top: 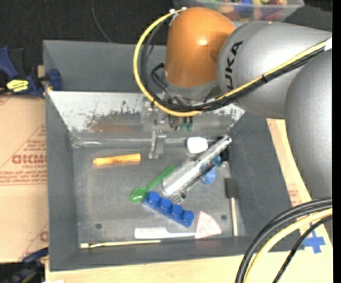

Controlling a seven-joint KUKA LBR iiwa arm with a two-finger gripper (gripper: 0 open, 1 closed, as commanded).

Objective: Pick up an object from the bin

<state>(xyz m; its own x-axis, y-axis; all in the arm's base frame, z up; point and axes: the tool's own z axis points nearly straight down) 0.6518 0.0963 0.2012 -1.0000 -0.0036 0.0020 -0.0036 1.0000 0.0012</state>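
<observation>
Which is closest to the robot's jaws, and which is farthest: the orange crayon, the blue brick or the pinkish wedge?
1. Orange crayon, just left of the jaws, mid-bin.
2. Blue brick, farther down, toward the front.
3. Pinkish wedge, by the front wall, right of the brick.

Brand: KUKA, in black capital letters.
Carrier: my grey arm link, over the far right part of the bin.
Position: just right of my orange cover, letters running up the link.
</observation>
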